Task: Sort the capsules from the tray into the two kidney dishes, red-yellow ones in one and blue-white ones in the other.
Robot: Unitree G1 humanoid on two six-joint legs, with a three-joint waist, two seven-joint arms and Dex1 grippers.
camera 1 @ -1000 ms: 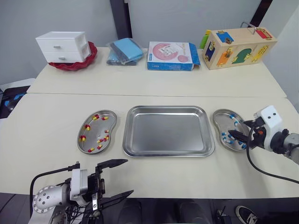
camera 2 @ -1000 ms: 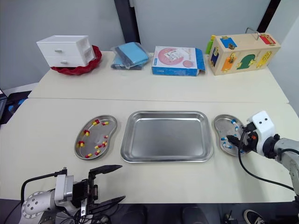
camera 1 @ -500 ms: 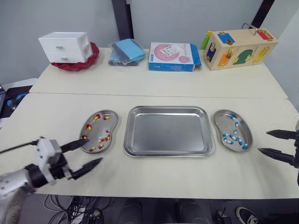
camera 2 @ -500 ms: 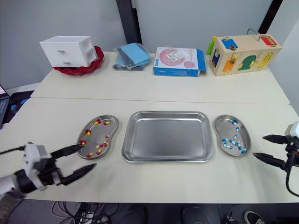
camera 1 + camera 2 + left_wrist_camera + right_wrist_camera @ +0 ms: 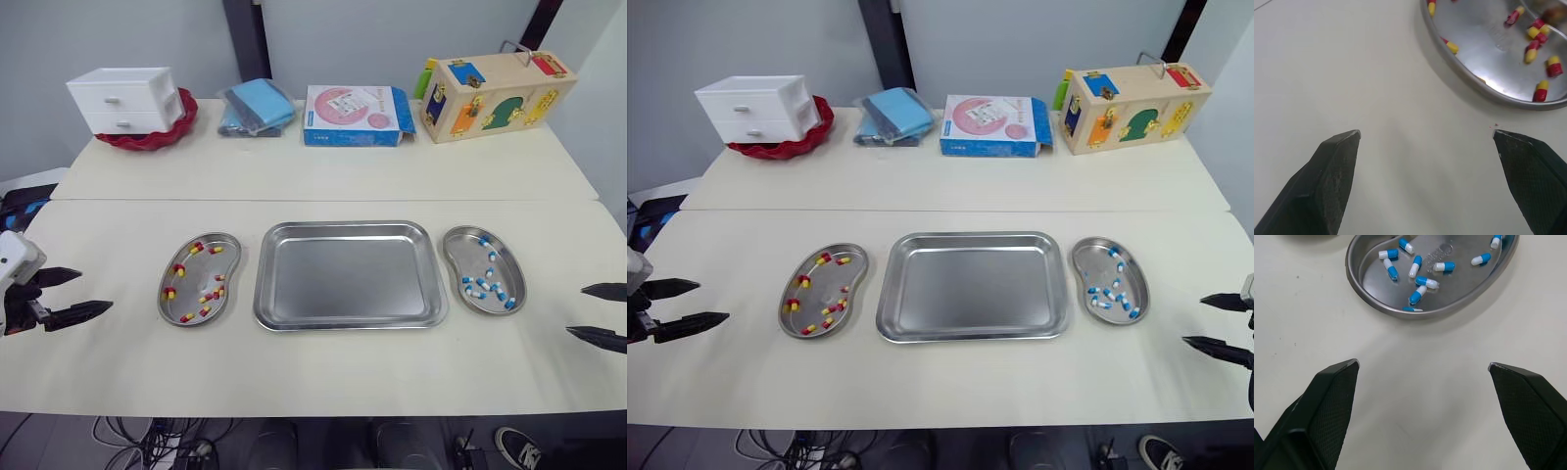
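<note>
The steel tray lies in the middle of the near table with no capsules in it. Left of it, a kidney dish holds several red-yellow capsules. Right of it, the other kidney dish holds several blue-white capsules. My left gripper hovers open at the table's left edge, well left of the red-yellow dish. My right gripper hovers open at the right edge, beside the blue-white dish. Neither holds anything.
On the far table stand a white drawer box in a red bowl, a blue packet, a pink and blue box and a wooden activity box. A seam divides the two tables.
Both arms have drawn outward: the left gripper from beside the red-yellow dish to the table's left edge, the right gripper from the blue-white dish to the right edge. The camera has shifted slightly.
</note>
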